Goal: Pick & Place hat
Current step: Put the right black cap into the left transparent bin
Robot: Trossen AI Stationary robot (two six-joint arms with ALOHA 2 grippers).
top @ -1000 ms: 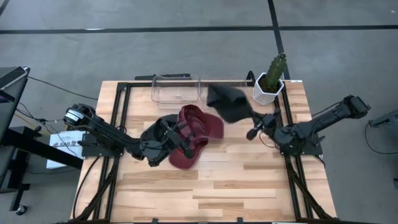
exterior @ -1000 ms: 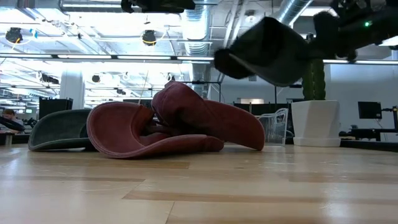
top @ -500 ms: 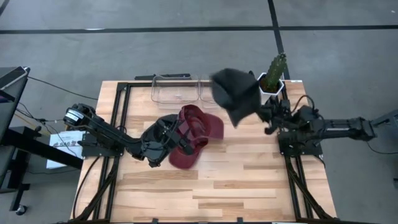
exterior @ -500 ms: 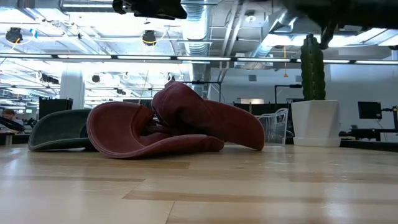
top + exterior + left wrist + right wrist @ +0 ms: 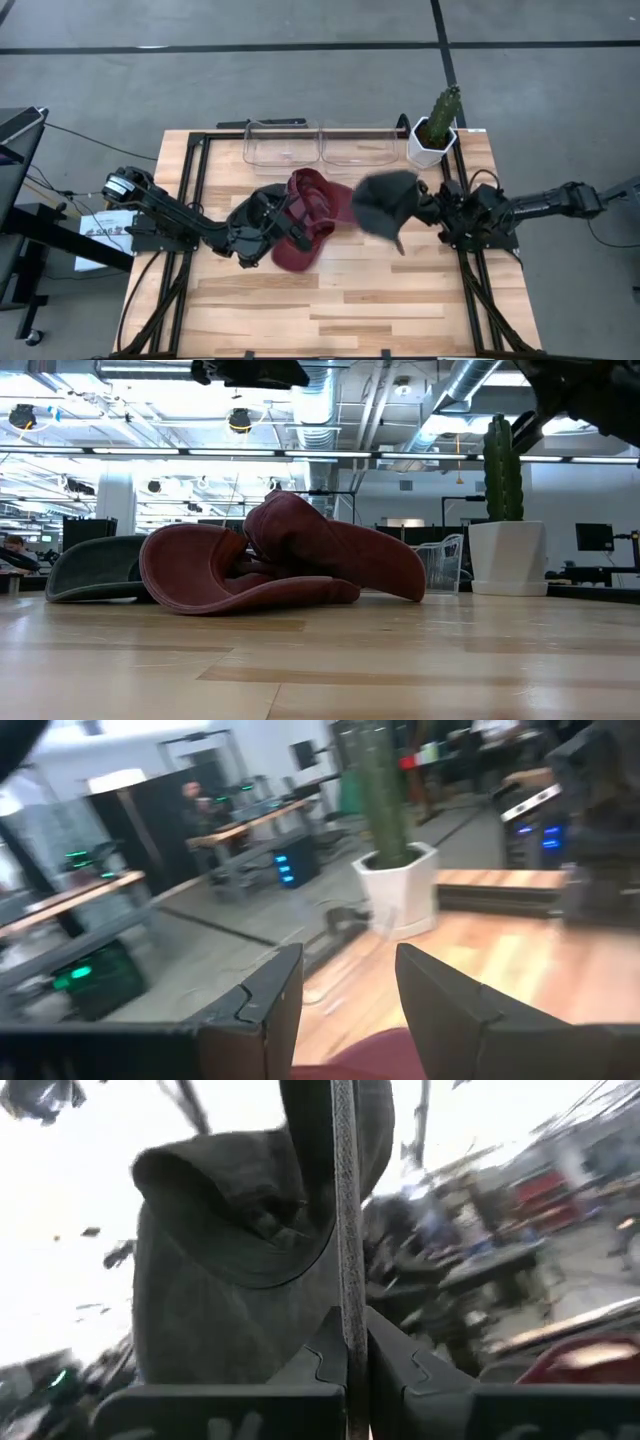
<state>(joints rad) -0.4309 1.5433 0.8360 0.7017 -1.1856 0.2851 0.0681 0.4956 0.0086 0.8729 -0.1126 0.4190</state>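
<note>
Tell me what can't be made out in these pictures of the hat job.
- Left end effector: high view, its tips lie over the red hat, so contact is unclear; left wrist view cuts that hat off at the edge.
- Dark hat: low view, out of frame above.
- Green hat: in the high view the left arm covers part of it.
- Bins: contents too faint.

Matt dark grey felt-like cloth hat (image 5: 385, 201); soft maroon cloth hat (image 5: 312, 215); smooth pale wooden plank table (image 5: 380, 290); 2 clear plastic bins (image 5: 283, 143).
</note>
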